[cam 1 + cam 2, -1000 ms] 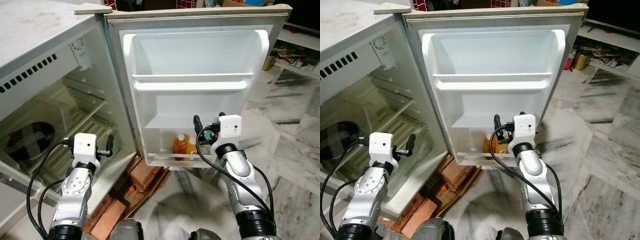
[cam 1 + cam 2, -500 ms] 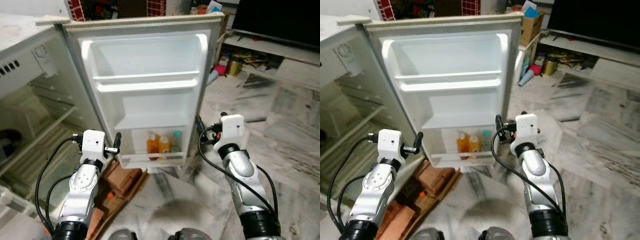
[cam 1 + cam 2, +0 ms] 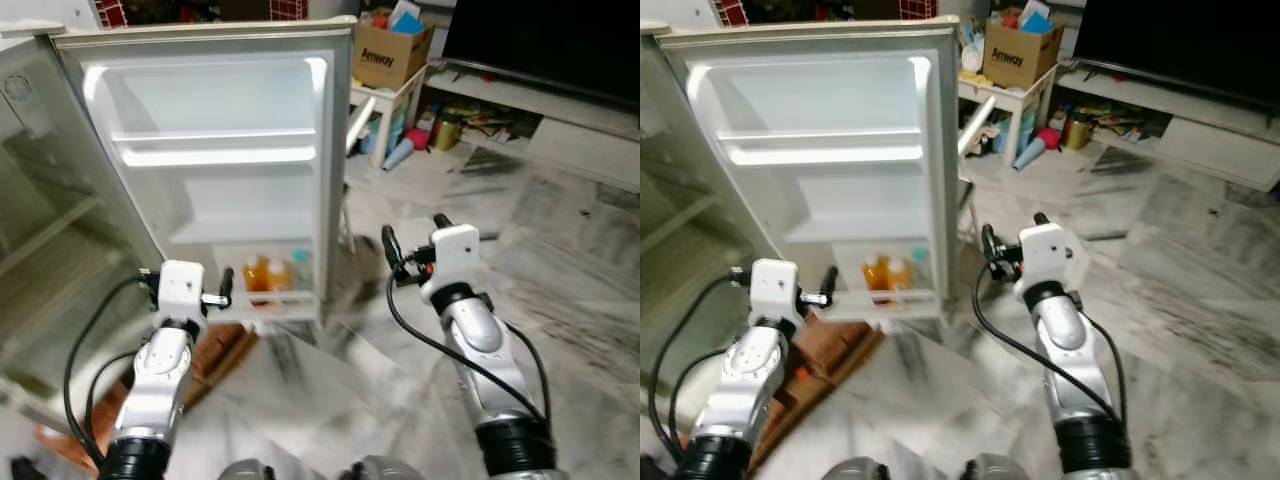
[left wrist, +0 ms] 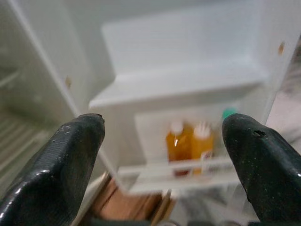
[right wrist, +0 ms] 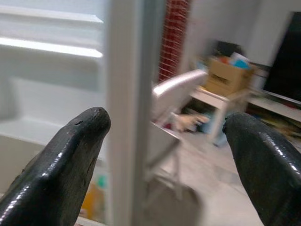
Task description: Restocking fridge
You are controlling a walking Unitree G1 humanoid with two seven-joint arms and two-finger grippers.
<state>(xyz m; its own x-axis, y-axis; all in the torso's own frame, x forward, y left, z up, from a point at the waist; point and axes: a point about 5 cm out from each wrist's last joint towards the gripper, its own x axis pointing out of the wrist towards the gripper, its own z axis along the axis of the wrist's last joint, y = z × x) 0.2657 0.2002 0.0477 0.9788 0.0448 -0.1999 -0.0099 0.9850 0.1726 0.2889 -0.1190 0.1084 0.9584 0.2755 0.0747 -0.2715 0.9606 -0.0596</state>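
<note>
Orange bottles [image 3: 264,273] in the fridge door's [image 3: 215,160] bottom shelf, just beyond released left end effector [image 3: 205,291], right end effector [image 3: 412,245] released beside the door's edge

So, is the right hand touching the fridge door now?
Apart. In the left eye view the right hand, fingers open, hangs over the floor with a strip of marble showing between it and the fridge door edge.

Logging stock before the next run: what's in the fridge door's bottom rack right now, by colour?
Orange bottles: 2
Item with a green cap, mostly hidden by the left end effector's finger: 1
Total: 3
</note>
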